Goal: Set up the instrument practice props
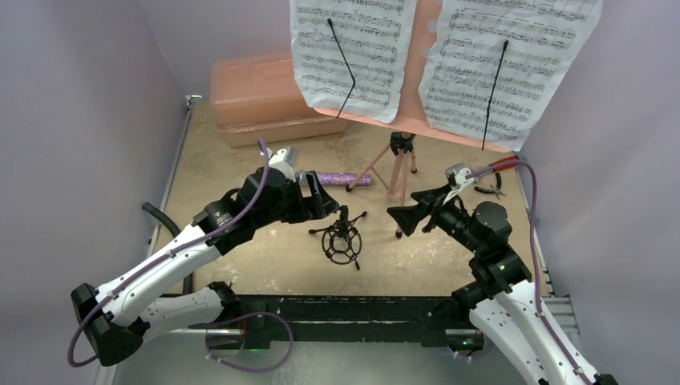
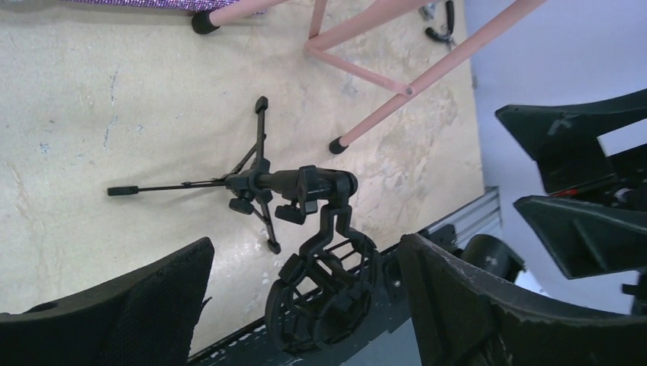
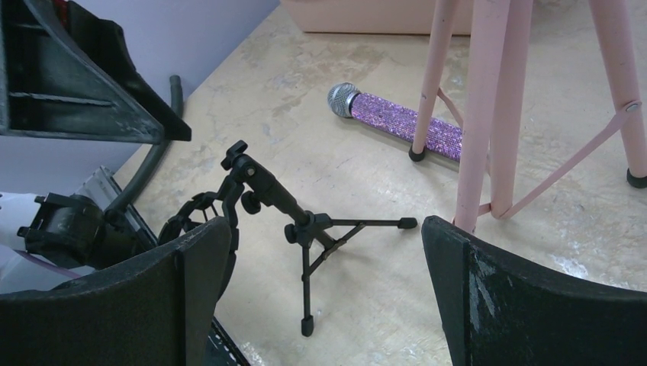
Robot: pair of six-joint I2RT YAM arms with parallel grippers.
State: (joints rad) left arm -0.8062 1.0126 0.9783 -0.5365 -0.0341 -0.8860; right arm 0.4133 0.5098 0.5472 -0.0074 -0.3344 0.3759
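The pink music stand (image 1: 398,164) stands on its tripod legs at the back, with white sheet-music pages (image 1: 353,48) on its desk. The purple glitter microphone (image 1: 345,179) lies flat by the stand's left leg. It also shows in the right wrist view (image 3: 397,118). The small black tripod mic stand (image 1: 343,237) stands mid-table, its ring holder tilted toward the near edge (image 2: 324,293). My left gripper (image 1: 327,196) is open and empty, just left of and above the mic stand (image 2: 263,183). My right gripper (image 1: 405,207) is open and empty to its right (image 3: 305,229).
A salmon-pink lidded case (image 1: 265,96) sits at the back left. A red-handled tool (image 1: 493,180) lies by the right wall. A black hose (image 1: 160,220) runs along the left edge. A black rail (image 1: 345,309) borders the near edge.
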